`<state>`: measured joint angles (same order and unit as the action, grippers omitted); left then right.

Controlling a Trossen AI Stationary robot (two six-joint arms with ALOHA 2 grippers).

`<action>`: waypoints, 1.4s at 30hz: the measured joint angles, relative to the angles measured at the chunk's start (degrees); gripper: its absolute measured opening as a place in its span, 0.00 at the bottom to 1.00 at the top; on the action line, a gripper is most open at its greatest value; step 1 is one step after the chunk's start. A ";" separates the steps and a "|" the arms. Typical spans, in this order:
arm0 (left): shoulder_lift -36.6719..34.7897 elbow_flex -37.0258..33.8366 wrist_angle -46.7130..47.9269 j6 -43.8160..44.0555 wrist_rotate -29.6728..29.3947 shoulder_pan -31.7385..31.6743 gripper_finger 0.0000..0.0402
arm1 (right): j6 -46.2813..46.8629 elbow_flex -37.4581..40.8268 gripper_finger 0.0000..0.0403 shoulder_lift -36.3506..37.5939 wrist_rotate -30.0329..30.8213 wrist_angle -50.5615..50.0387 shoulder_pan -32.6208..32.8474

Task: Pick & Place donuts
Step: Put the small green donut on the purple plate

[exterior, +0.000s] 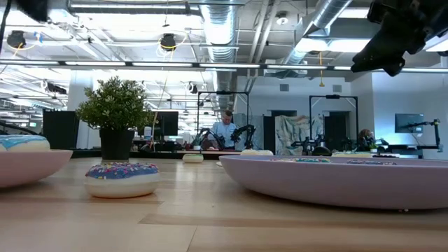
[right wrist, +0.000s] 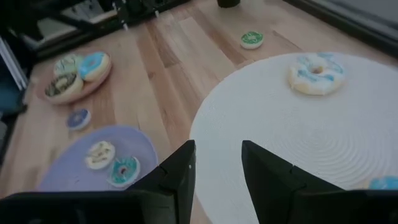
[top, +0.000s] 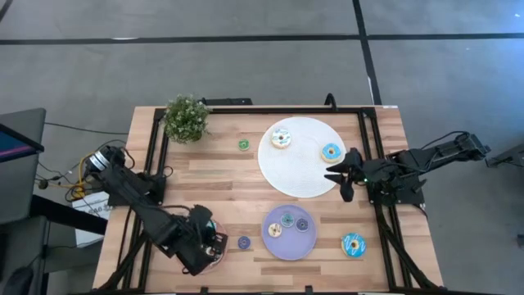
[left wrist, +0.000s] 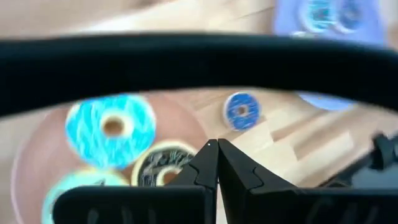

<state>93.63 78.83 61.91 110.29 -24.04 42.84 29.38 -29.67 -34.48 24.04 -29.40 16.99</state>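
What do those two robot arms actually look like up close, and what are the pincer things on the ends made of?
Both arms are dark, nearly black, built from chunky jointed segments. The left arm has a round silvery part and loose cables near its base. The right arm looks the same, slim toward its far end. Each ends in a gripper with two flat, angular black fingers: the left gripper tapers to points, and so does the right gripper.

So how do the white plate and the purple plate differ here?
The white plate is clearly larger than the purple plate and sits farther from the table's front edge. The white plate carries two larger donuts, one white-iced and one blue-iced, while the purple plate holds three tiny ones. Both are flat, round and rest on the wooden table.
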 joint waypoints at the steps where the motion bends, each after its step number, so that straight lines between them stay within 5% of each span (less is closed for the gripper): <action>1: -0.01 0.40 -0.41 -4.27 -0.87 -0.15 0.00 | 0.98 0.00 0.30 0.00 0.18 0.23 0.00; 7: 0.19 0.52 -10.66 -42.40 -2.67 -2.52 0.00 | 2.14 0.00 0.30 0.00 0.34 3.53 -0.24; 16: 0.19 -0.94 -18.97 -65.66 -2.20 -11.47 0.00 | 2.14 0.00 0.30 0.00 -0.07 4.86 -0.23; 22: 0.11 -7.55 -35.73 -87.68 3.81 -17.99 0.00 | 2.14 0.00 0.30 -0.02 -0.12 3.44 -0.11; 30: -5.14 -18.12 -43.70 -93.39 11.19 -28.64 0.00 | -5.03 0.00 0.30 -4.90 1.30 4.73 -0.71; 36: -19.79 -29.88 -52.13 -97.80 7.11 -33.72 0.00 | -7.86 -0.02 0.32 -16.38 6.21 18.29 -4.79; 42: -34.78 -41.46 -55.58 -97.38 7.21 -35.92 0.00 | -16.21 -6.37 0.45 -31.48 6.04 30.72 -11.08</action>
<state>58.85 37.37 6.33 12.91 -16.83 6.92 13.18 -36.04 -65.96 30.08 1.32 5.92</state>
